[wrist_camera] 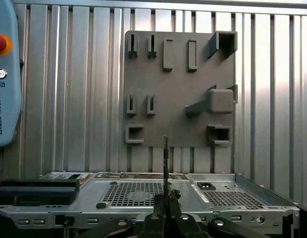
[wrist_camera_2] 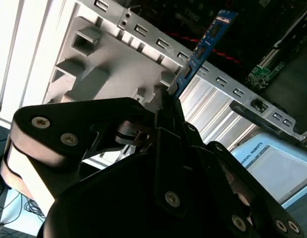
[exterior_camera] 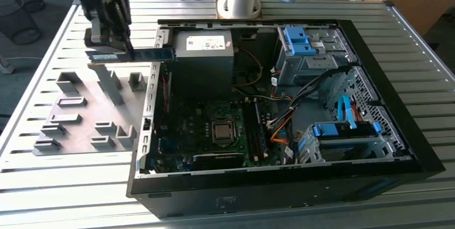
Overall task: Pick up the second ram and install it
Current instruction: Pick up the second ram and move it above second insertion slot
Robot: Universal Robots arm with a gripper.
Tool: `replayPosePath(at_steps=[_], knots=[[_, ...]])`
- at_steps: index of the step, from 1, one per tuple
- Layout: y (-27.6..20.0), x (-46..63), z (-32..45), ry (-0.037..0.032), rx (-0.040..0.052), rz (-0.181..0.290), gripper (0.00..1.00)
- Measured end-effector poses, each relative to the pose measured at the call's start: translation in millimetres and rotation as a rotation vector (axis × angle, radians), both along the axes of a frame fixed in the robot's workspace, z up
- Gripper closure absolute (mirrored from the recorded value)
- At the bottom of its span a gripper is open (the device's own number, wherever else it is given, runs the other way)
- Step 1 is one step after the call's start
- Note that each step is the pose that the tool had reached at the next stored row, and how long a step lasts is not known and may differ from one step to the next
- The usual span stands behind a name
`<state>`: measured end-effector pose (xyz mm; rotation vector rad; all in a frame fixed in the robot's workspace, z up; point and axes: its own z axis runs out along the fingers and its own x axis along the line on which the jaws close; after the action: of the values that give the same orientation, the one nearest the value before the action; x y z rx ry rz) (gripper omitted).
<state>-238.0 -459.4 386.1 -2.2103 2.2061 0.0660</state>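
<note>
The end effector (exterior_camera: 108,52) is clenched on the second ram (exterior_camera: 153,54), gripping it near its middle, with the stick sticking out on both sides of the fingers. In the exterior view the stick lies level. Its long axis runs from the fingers toward the open computer case (exterior_camera: 284,191), and its end on that side reaches about to the near wall of the case. The pale grey holder plate (exterior_camera: 78,128) lies on the worktop (exterior_camera: 64,186) directly beneath the end effector. The motherboard (exterior_camera: 206,122) sits lower and farther out, beyond that end of the ram, well apart from it. The memory slots on it are dark and hard to tell apart, so I cannot say which one is free.

In the second wrist view the end effector (wrist_camera_2: 169,101) has its black linkage in the foreground, hiding the gripped part of the second ram (wrist_camera_2: 205,44). The stick projects straight out past the fingertips, across the metal rim of the case (wrist_camera_2: 143,32).

In the first wrist view the second ram (wrist_camera: 165,158) is seen edge-on, a thin dark line rising from the end effector (wrist_camera: 166,210). Its faces and contacts are not visible. The holder plate (wrist_camera: 178,84) lies ahead of it, and the outer panel of the case (wrist_camera: 143,191) is nearer.
</note>
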Motion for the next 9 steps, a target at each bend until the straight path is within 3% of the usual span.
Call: replayPosePath(at_steps=[9], knots=[[3.4,33.3,-1.7,0.0,0.0001,0.0,0.86]])
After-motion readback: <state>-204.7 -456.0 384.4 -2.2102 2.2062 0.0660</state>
